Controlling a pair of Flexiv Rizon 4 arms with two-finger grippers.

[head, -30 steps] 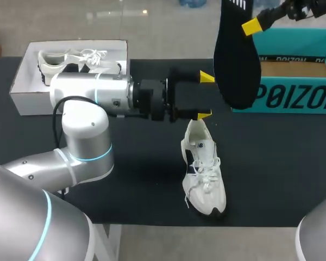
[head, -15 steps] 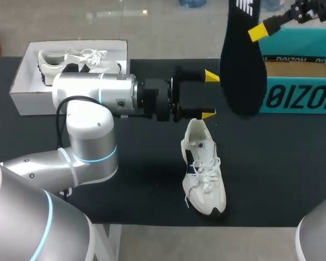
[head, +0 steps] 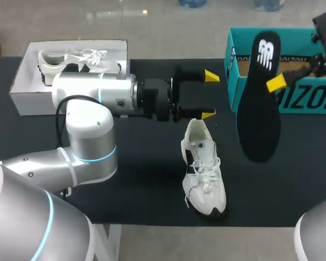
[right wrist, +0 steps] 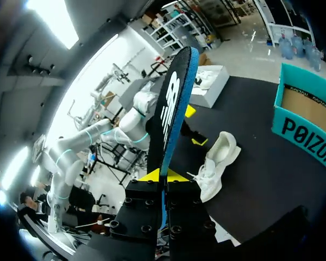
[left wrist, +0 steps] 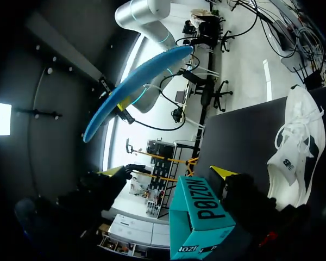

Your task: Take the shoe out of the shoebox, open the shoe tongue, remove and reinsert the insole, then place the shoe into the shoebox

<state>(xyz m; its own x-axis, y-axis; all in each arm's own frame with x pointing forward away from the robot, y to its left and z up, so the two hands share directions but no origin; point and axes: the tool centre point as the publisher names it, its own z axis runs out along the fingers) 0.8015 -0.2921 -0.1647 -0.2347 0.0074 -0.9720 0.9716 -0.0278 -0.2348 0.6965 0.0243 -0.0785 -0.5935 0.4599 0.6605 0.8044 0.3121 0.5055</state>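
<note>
Hanging insole (head: 258, 114): black face, white logo at the upper end, blue underside (plain enough on the insole (left wrist: 133, 84) from the left wrist). Held on edge in the air, logo end high in front of the teal shoebox (head: 231, 70), other end low over the black table (head: 125, 179). Touching the table or not, cannot tell.
Right gripper (head: 274, 83): in from the right and clamped onto the insole from both sides, with one yellow tip showing at its edge from above. Same story up close at the right gripper (right wrist: 164, 175): pinched tight, insole (right wrist: 174, 103) running out ahead from between the tips.
Left gripper (head: 209, 95): stretched in level from the left, spread wide, carrying nothing. Lower tip just beside the shoe's heel, and contact is too close to call. Seen from its own wrist, left gripper (left wrist: 168, 173) with yellow tips far apart.
Shoe (head: 204, 168): white with a dark side panel, lying out of the box on the table near the middle. Heel toward the left gripper, toe toward the near edge, laces loose. Beside the left gripper as shoe (left wrist: 293, 147), ahead of the right one as shoe (right wrist: 217, 160).
Teal shoebox: open, far right of the table, brown inside.
White box (head: 27, 103): far left, well apart, with a second white shoe (head: 70, 61) lying in it.
</note>
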